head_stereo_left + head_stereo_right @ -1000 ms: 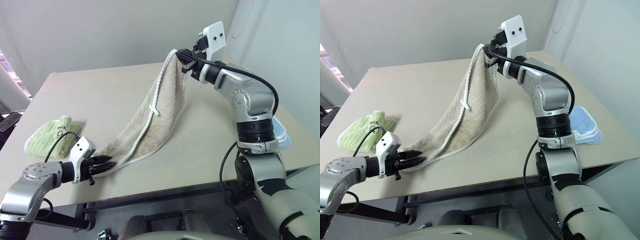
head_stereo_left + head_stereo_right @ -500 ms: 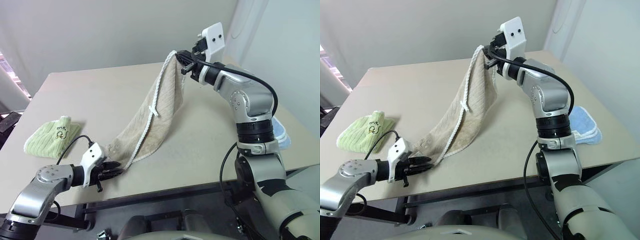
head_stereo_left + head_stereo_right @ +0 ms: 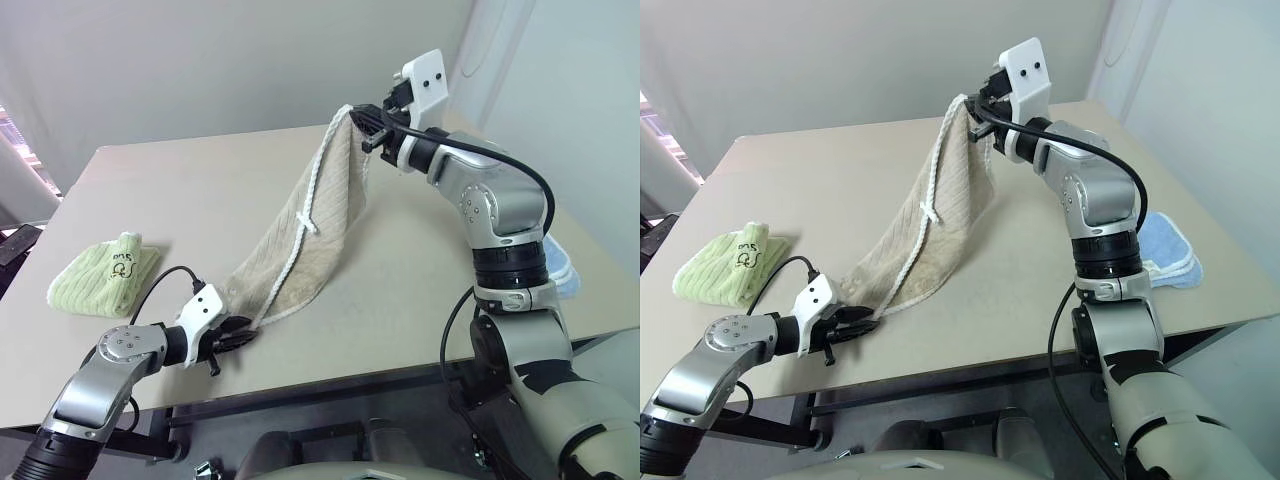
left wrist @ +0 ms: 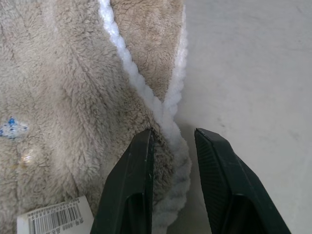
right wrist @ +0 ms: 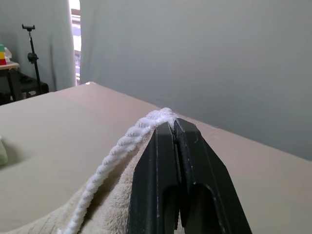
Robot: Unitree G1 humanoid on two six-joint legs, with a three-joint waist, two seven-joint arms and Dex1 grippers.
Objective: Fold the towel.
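R gripper, fingers pressed together, is clamped on the top corner of the towel, held up at approx. 1 o'clock over the table. L gripper, jaws part-way apart, is set astride the towel's low corded edge at approx. 7 o'clock; whether it is pinched can't be told. A barcode tag is seen on the towel, digits not readable; a small blue mark sits nearby. Towel: beige terry, white cord edging, hung diagonally, low end on the table. Green towel, w/ dark handwriting, lies at 9 o'clock; blue towel at 3 o'clock.
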